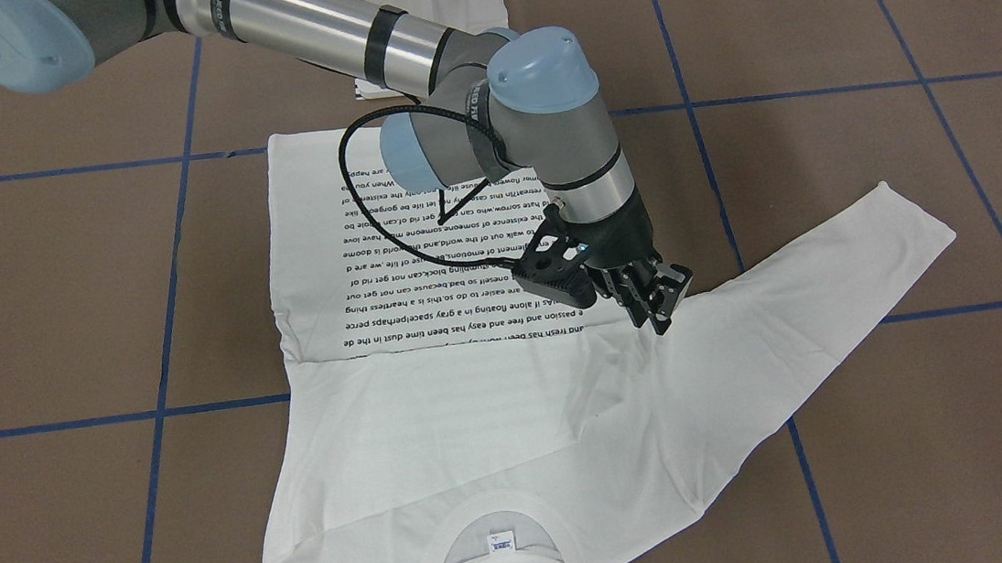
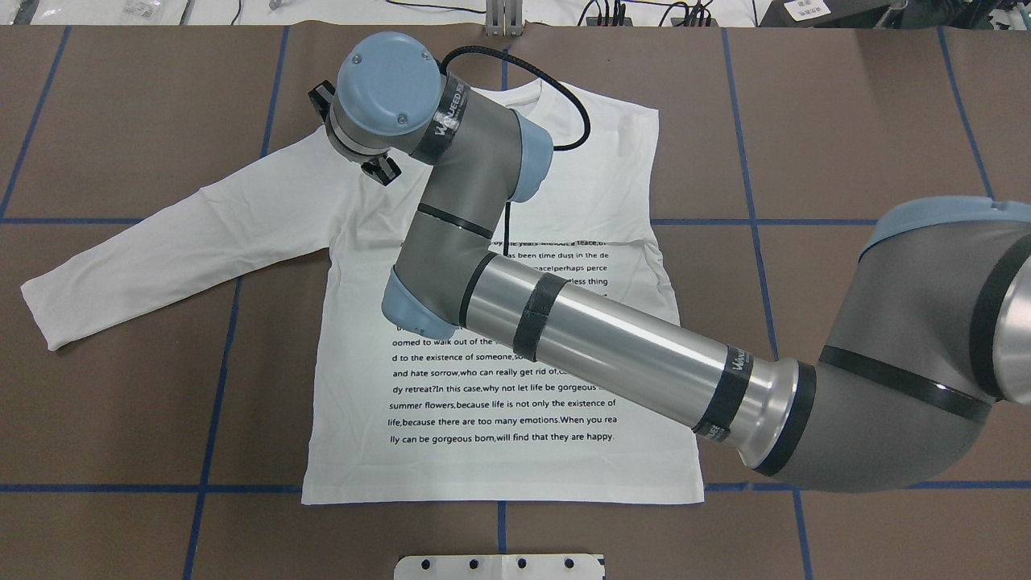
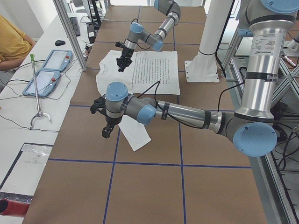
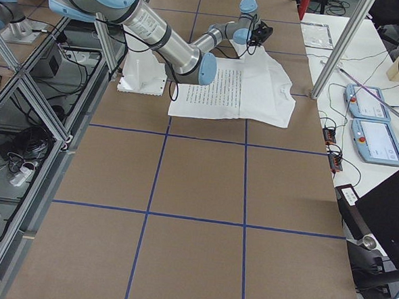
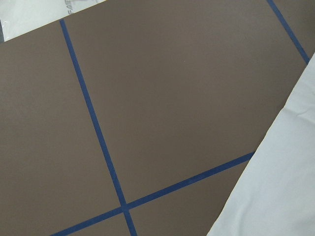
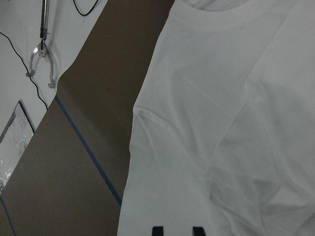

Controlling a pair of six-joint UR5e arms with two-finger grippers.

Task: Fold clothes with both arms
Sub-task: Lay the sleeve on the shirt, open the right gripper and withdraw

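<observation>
The white long-sleeved shirt (image 1: 442,434) lies flat, text side up, collar (image 1: 496,512) away from the robot. One sleeve is folded across the chest and covers the top text lines. The other sleeve (image 2: 161,242) stretches out to the robot's left. My right arm (image 2: 612,346) reaches across the shirt. Its gripper (image 1: 671,306) hovers well above that shoulder, fingers apart, holding nothing. The left gripper (image 3: 108,133) shows only in the exterior left view, raised beside the sleeve end (image 3: 135,137); I cannot tell whether it is open or closed. The left wrist view shows only the sleeve edge (image 5: 280,187) and bare table.
The brown table (image 2: 846,121) is marked with blue tape lines (image 2: 217,362). A white pedestal base (image 2: 499,566) stands at the robot's side of the shirt. Two teach pendants (image 3: 49,70), metal tongs (image 3: 37,116) and a seated person (image 3: 11,42) are along the far side bench.
</observation>
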